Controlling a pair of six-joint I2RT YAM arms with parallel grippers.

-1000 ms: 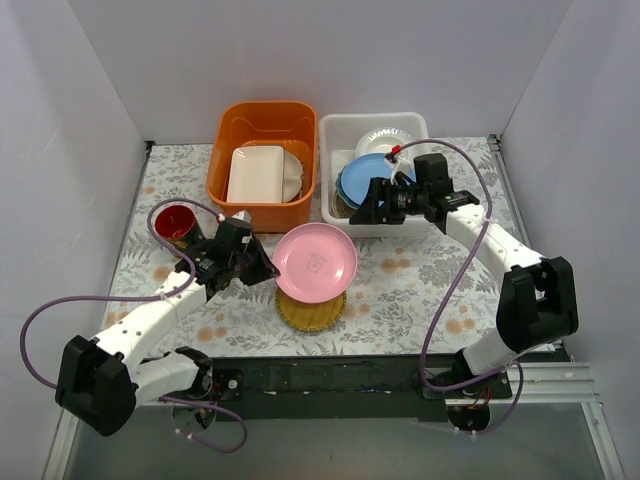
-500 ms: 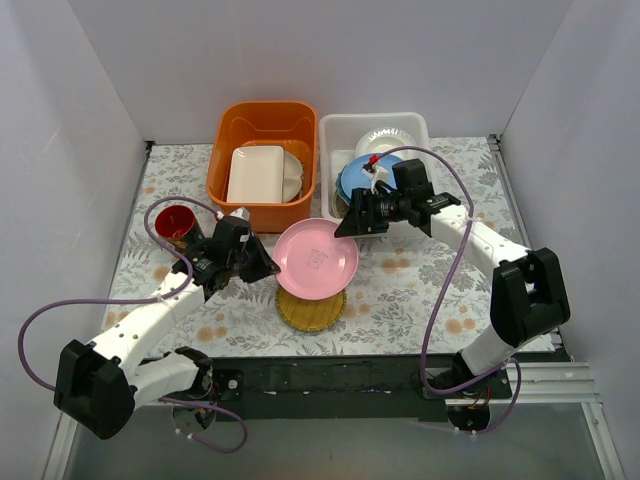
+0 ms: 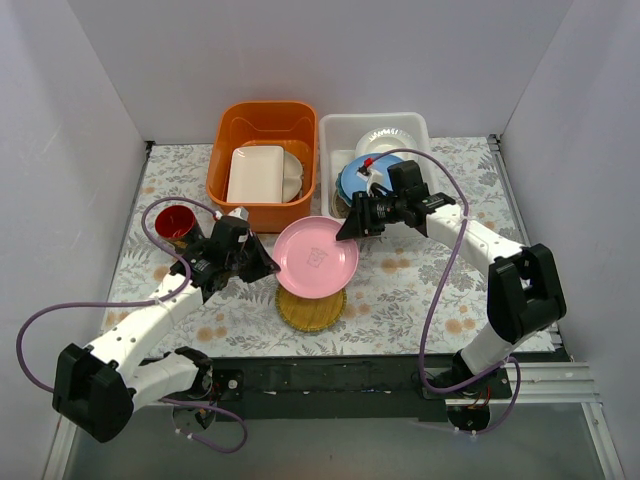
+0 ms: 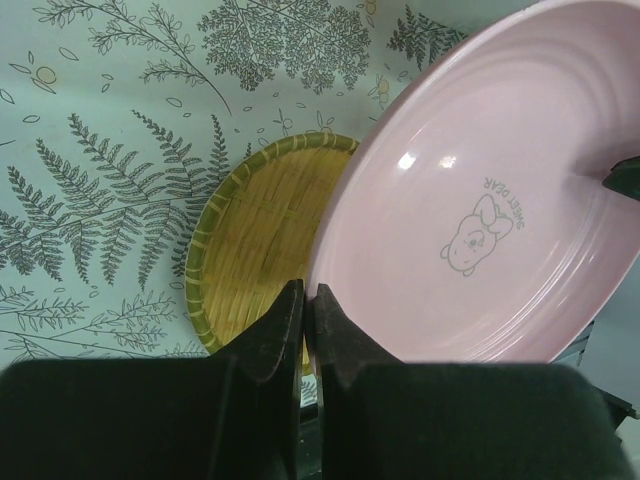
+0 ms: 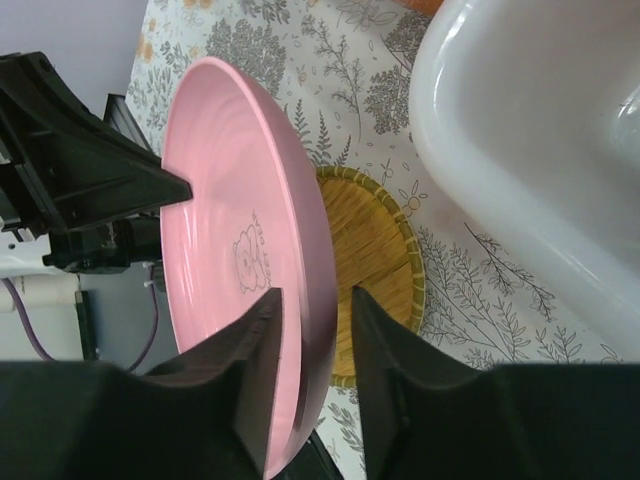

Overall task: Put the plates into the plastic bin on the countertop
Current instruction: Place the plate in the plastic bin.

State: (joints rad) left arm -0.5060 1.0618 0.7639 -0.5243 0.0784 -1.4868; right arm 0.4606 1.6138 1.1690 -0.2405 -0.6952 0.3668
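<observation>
Two grippers meet on one pink round plate [image 3: 316, 260]. The left gripper [image 4: 308, 295] is pinched tight on its near-left rim. The right gripper [image 5: 317, 300] straddles the opposite rim, one finger on each side, but I cannot tell whether it presses yet. The plate hangs tilted above a round woven yellow tray [image 3: 311, 311] on the floral-patterned countertop [image 3: 420, 290]. The white translucent plastic bin [image 3: 372, 125] sits just behind, with a light blue plate [image 3: 355, 178] inside.
</observation>
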